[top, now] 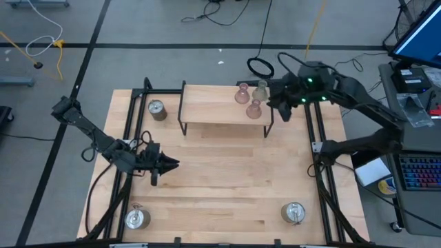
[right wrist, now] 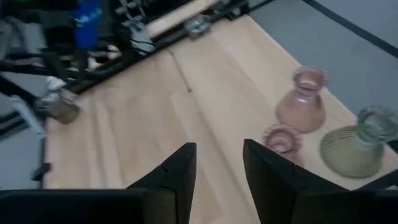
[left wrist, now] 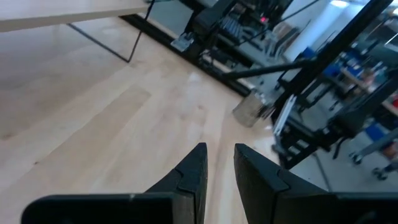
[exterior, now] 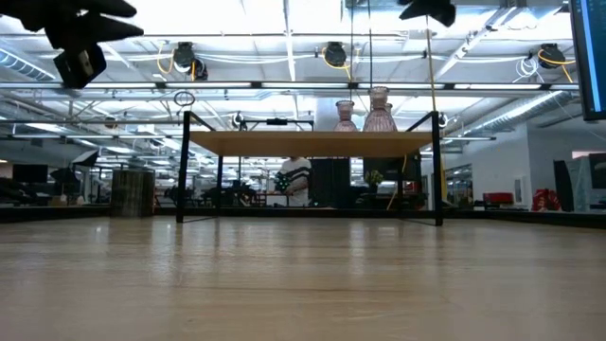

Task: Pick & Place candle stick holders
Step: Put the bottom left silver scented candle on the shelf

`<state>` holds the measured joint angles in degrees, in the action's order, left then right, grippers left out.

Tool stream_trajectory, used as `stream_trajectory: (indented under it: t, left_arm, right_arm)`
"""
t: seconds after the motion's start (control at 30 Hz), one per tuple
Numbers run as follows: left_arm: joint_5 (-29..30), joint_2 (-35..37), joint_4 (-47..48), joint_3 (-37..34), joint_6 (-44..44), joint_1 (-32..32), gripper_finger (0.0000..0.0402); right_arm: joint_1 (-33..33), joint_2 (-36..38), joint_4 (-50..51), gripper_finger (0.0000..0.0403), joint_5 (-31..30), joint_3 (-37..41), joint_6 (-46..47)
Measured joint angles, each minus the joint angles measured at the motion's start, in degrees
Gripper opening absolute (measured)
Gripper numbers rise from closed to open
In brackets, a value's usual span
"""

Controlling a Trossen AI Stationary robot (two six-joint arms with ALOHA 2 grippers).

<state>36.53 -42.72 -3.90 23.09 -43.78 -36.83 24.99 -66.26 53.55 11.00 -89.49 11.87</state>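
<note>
just beside right hand (top: 282, 109): glass holders (top: 251, 98).

Premises: a robotics lab or open industrial workspace. Evidence: concrete floor with loose cables (top: 207, 14), ceiling strip lights, exposed ducting (exterior: 331, 55), a monitor (top: 420, 34) and keyboard (top: 420, 172) beside the wooden test table (top: 220, 186).

Glass holders: two pink (top: 242, 94) (top: 255, 109), one greenish (top: 260, 91), upright, clustered on the raised shelf's right end.
Metal holders: three silver-bronze (top: 157, 109) (top: 137, 218) (top: 293, 212), upright, spread across the table.
</note>
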Motion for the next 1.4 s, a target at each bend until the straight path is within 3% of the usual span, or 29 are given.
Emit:
stream_trajectory:
  t: [0.3,0.7,1.03,1.4]
  left_arm:
    - [-0.2,0.0,-4.0,0.0,-0.1,0.0,0.0081]
    - [-0.4,0.0,-9.8,0.0,-0.2,0.0,0.0081]
    - [-0.4,0.0,-11.5,0.0,-6.1,0.0,0.0081]
    - [-0.4,0.0,-13.7,0.0,-10.6,0.0,0.0081]
  right_arm:
    - [-6.9,8.3,1.2,0.0112,-0.3,4.2,2.2]
    - [-14.3,20.6,-14.5,0.0005,-0.6,22.6,1.9]
    - [-15.9,29.5,-27.0,0.0002,-0.7,37.7,2.4]
    - [-15.9,37.4,-31.1,0.0001,-0.8,45.0,0.9]
